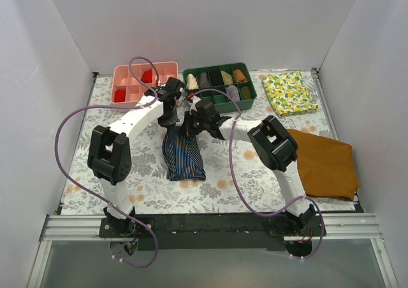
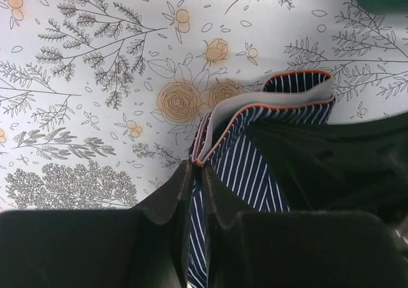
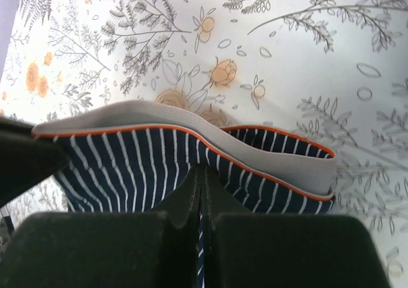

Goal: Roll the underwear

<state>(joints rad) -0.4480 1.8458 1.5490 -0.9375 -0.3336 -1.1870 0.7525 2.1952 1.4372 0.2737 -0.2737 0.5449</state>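
The left gripper pinches the far end of the underwear point(image 1: 183, 157). The left gripper point(image 2: 196, 167) is closed on the end corner of the grey waistband point(image 2: 268, 103), and the right gripper point(image 3: 203, 170) is shut against the striped cloth just under it. That end is raised off the bench point(image 1: 153, 189), close to the green tray point(image 1: 217, 67). The rest of the garment, folded into a narrow strip, lies flat and runs back toward the arm bases.

The main risk is the grip itself. The bite takes only a thin margin of soft cloth, so a tug could pull the hem out of the left gripper. That corner would then drop and the roll would start crooked.

The waistband shows several stacked layers, and I cannot tell whether every layer is caught. A loose layer would sag and let the fold open.

The grippers sit very near each other, so turning the edge over could knock their fingers together.

If one side leads, the roll is likely to come out as a cone. Nothing pins the near end, so the whole strip may slide along the bench rather than wind up.
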